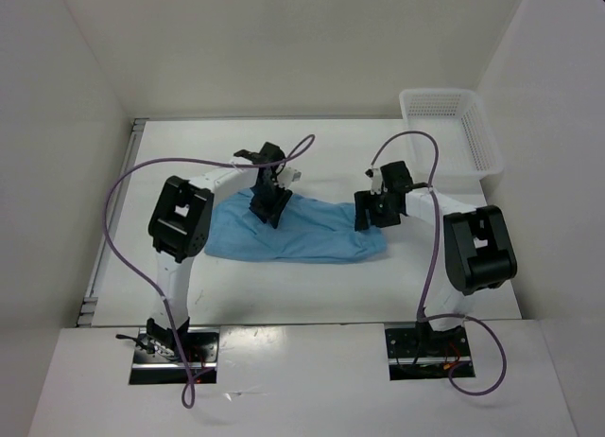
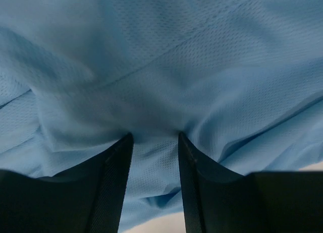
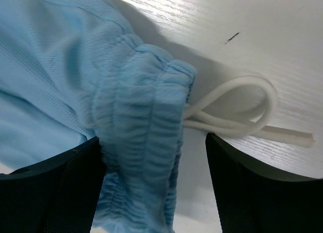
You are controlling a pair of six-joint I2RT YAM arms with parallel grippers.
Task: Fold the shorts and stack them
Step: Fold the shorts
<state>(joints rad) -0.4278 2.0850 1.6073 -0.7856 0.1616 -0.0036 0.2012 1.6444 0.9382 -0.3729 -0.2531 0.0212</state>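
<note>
The light blue shorts (image 1: 307,234) lie rumpled in a long, narrow strip across the middle of the table. My left gripper (image 1: 269,210) is down on their far left part. In the left wrist view its gripper (image 2: 154,137) has the jaws narrowed but apart, with loose blue mesh fabric (image 2: 176,56) rippled between them. My right gripper (image 1: 368,218) is at the shorts' right end. In the right wrist view its gripper (image 3: 153,138) is open wide and straddles the gathered waistband (image 3: 144,157). The white drawstring (image 3: 242,117) loops on the table beside it.
A white mesh basket (image 1: 477,134) stands at the far right corner of the table. White walls close in the table at the back and on both sides. The arms' purple cables arch above the table.
</note>
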